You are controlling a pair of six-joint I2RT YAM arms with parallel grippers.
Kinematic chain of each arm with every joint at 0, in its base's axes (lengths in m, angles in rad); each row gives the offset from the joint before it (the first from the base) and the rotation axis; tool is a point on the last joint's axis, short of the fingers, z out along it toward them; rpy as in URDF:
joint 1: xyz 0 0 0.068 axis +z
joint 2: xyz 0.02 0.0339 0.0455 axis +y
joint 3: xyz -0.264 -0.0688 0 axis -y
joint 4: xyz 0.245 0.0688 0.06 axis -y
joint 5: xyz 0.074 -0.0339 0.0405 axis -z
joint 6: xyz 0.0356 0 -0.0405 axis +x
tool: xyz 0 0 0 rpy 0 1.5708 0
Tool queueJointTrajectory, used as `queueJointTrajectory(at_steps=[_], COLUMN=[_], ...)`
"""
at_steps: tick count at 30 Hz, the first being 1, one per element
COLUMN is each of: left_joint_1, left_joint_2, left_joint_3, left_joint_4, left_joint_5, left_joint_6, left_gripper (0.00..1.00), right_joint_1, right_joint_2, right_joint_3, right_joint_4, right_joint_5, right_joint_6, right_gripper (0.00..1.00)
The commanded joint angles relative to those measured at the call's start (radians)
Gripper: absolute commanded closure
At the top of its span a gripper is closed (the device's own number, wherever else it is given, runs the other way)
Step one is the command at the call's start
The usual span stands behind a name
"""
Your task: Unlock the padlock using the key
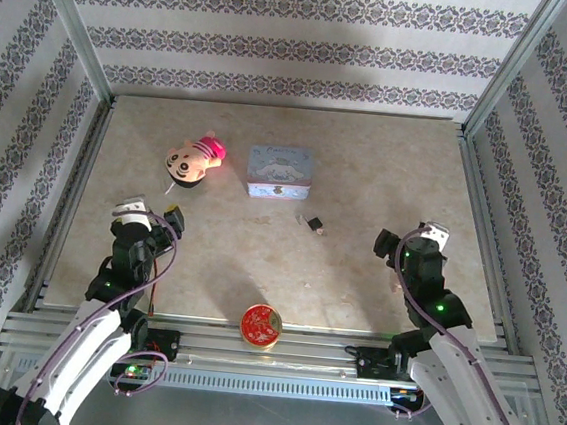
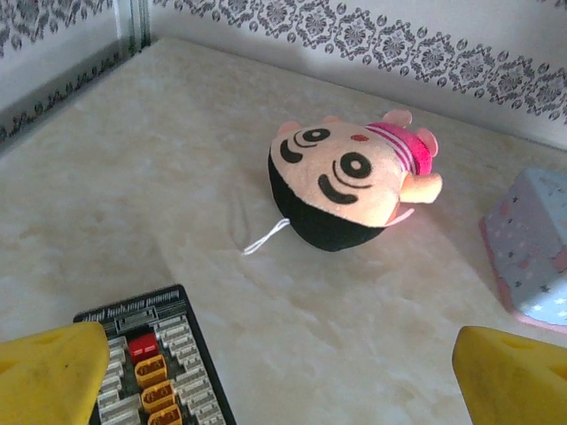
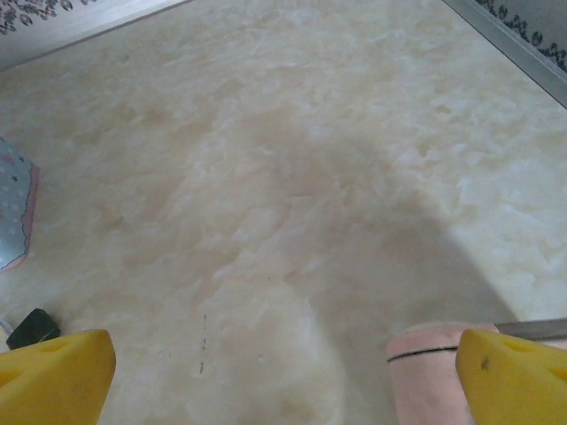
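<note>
On the left, the left gripper [image 1: 151, 210] is spread wide and empty. Mid-table, near the pale blue tin [image 1: 280, 172], the tiny padlock [image 1: 314, 221] is judged light, rigid and slippery, best pinched across its body. The right gripper [image 1: 409, 238] is likewise spread wide.

- Table [image 1: 387, 182]: smooth marbled beige top, faint sheen.
- Plush doll [image 2: 354, 181] at eleven o'clock: soft matt cloth.
- Tin [image 1: 280, 172] at twelve: pale blue printed metal, slightly glossy.
- Padlock [image 1: 315, 222]: dark and silvery metal.
- Red disc [image 1: 262, 325] at six: glossy patterned face.
- Walls [image 1: 281, 31]: matt patterned paper.
</note>
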Motion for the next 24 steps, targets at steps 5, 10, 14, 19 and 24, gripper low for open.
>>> queueJointTrajectory(at_steps=[5,10,14,19,24], left_joint_1=[0.077,0.162,0.211,0.242,0.26], left_joint_2=[0.219,0.403,0.528,0.699,0.778], left_joint_3=[-0.014,-0.009,0.0,-0.01,0.047], left_joint_4=[0.392,0.53,0.628,0.844,0.849], left_joint_5=[0.053,0.197,0.272,0.359,0.443], left_joint_6=[0.224,0.22,0.205,0.201,0.235], left_gripper=[0.01,0.01,0.01,0.01,0.01], right_joint_1=[-0.025,-0.052,-0.071,-0.117,-0.198], right_joint_2=[0.001,0.008,0.022,0.079,0.153], right_joint_3=[-0.094,-0.127,-0.165,-0.229,-0.275], right_joint_4=[0.259,0.398,0.502,0.659,0.821], right_joint_5=[-0.015,-0.031,-0.028,-0.073,-0.16], right_joint_6=[-0.144,-0.254,-0.329,-0.371,-0.378], right_gripper=[0.02,0.02,0.02,0.02,0.02])
